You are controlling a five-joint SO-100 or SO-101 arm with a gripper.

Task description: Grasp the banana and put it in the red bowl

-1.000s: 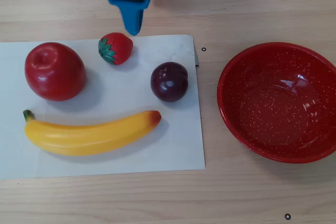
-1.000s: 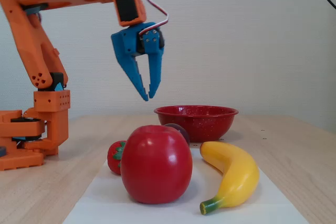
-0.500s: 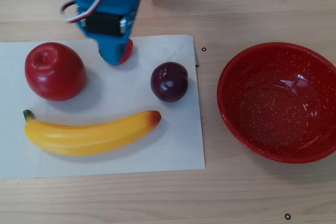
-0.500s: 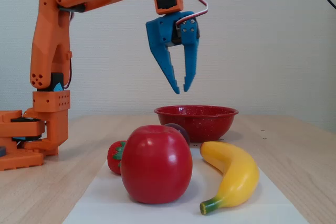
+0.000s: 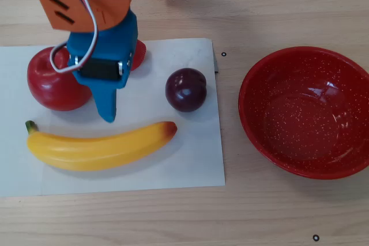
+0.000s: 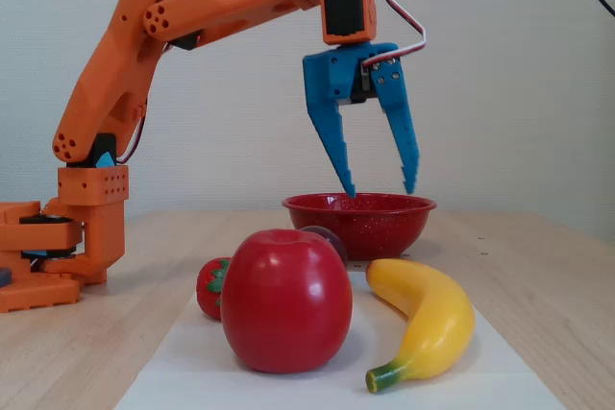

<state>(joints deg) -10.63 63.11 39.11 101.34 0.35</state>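
The yellow banana (image 5: pixel 98 148) lies on a white paper sheet (image 5: pixel 196 159), stem to the left in the overhead view, orange-red tip to the right. In the fixed view the banana (image 6: pixel 428 319) lies at the front right. The red speckled bowl (image 5: pixel 305 110) stands empty on the table to the right of the sheet; in the fixed view the bowl (image 6: pixel 357 223) is at the back. My blue gripper (image 6: pixel 381 191) hangs open and empty well above the table, fingers pointing down. In the overhead view the gripper (image 5: pixel 109 105) is just behind the banana's middle.
A red apple (image 5: pixel 55 82) lies on the sheet's left, partly under the arm. A dark plum (image 5: pixel 185 89) sits behind the banana's tip. A small strawberry (image 6: pixel 213 287) lies beside the apple. The orange arm base (image 6: pixel 58 252) stands at the left in the fixed view.
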